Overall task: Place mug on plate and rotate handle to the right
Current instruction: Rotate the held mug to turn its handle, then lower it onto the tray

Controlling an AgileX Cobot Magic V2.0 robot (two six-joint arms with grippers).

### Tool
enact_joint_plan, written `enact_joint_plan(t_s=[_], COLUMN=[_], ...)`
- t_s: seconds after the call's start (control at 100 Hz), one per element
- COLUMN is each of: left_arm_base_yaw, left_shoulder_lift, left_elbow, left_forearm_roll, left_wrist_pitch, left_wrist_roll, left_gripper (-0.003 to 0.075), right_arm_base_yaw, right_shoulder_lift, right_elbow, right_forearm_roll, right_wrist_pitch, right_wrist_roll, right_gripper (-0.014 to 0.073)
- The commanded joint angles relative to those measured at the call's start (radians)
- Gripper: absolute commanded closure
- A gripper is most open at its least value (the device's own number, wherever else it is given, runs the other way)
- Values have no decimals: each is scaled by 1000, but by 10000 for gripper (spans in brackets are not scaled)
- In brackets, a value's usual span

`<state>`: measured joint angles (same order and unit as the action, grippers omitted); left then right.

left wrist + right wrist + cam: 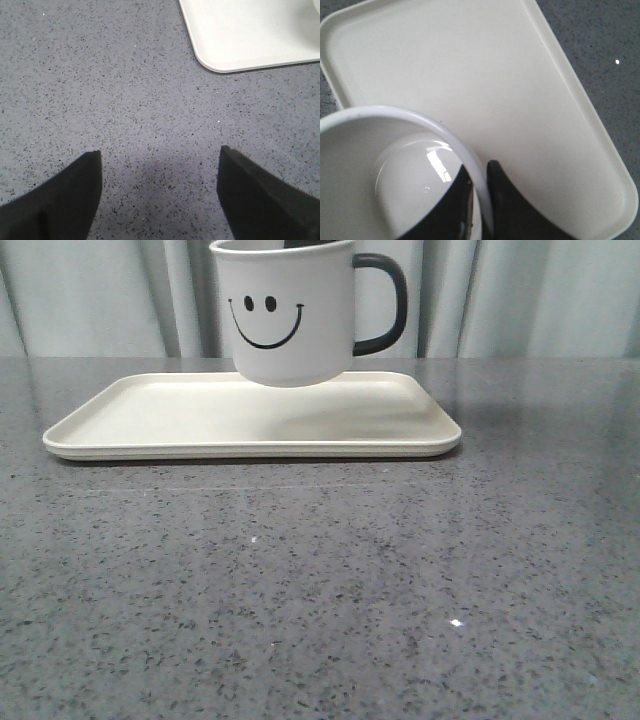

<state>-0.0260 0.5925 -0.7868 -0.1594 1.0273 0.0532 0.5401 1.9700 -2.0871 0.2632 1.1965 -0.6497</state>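
A: Obs. 1. Where is the mug (290, 310)?

B: Held in the air above the plate (150, 415), over its far middle. Its base is clear of the plate surface and a soft shadow lies beneath it. Smiley faces the front camera; the handle (385, 302) points to the right side in the front view.

A: Right pincer (479, 182)?

B: Clenched on the mug's rim: one finger inside the cup, the other outside, wall pinched between them. Seen in the right wrist view, with the plate spread below.

A: Left pincer (160, 187)?

B: Released, fingers wide apart, nothing between them. It hangs over bare speckled grey desk (100, 90); one rounded corner of the plate shows nearby, not touched.

A: Plate position?

B: Flat on the desk, long side across the front view, toward the far edge.
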Motion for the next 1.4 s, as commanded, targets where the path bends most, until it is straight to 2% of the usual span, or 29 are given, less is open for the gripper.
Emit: enact_joint_plan(t_s=[0.0,0.17,0.29,0.47,0.62,1.39], left_arm_base_yaw=[2,2,2,2,2,2], left_shoulder_lift=[2,2,2,2,2,2], left_elbow=[-24,-24,-24,-24,-24,-24], left_forearm_roll=[-13,-14,-14,-14,-14,-14], left_wrist_pitch=[-58,-58,-58,-58,-58,-58], left_wrist_roll=[-8,-8,-8,-8,-8,-8], left_gripper=[239,239,239,239,239,239], right_arm_base_yaw=[-17,-48,-58,-58,-56,-56], right_shoulder_lift=[-58,-54,-21,83,128,181], right_elbow=[-33,-34,-68,-208,-294,-284], right_forearm_roll=[63,128,146,146,150,188], right_wrist_pitch=[-35,-21,51,138,139,141], right_wrist_roll=[-53,-121,-147,-148,-145,-150], right_gripper=[657,657,657,657,657,657])
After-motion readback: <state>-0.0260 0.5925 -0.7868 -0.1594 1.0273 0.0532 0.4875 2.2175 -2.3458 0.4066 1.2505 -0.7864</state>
